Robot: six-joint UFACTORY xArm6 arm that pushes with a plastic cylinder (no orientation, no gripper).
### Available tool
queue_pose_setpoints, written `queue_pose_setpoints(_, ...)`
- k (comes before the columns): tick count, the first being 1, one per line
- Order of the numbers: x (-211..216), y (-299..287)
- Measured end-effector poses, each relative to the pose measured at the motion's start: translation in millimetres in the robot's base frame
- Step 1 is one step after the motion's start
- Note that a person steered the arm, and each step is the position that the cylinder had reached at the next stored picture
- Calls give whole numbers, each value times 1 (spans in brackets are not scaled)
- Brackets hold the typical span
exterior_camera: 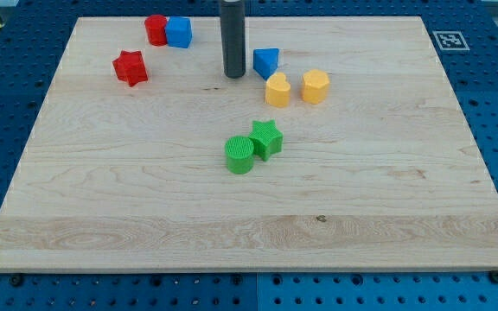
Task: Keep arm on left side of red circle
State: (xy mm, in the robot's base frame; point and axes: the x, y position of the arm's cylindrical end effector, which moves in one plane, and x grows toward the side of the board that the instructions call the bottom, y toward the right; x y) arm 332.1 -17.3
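The red circle (155, 29) sits near the view's top left of the wooden board, touching a blue cube (179, 32) on its right. My tip (234, 75) ends the dark rod that comes down from the view's top centre. The tip is to the right of and below the red circle, well apart from it. It stands just left of the blue triangle (266, 61). A red star (130, 67) lies below and left of the red circle.
A yellow heart (277, 90) and a yellow hexagon (315, 86) sit right of the tip. A green cylinder (239, 155) and a green star (266, 138) touch near the board's middle. The board (102, 216) lies on a blue perforated table.
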Motion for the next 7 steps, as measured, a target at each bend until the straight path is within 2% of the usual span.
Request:
queue_pose_setpoints(2, -10, 129)
queue_pose_setpoints(3, -4, 119)
queue_pose_setpoints(4, 8, 58)
queue_pose_setpoints(6, 5, -86)
queue_pose_setpoints(7, -25, -118)
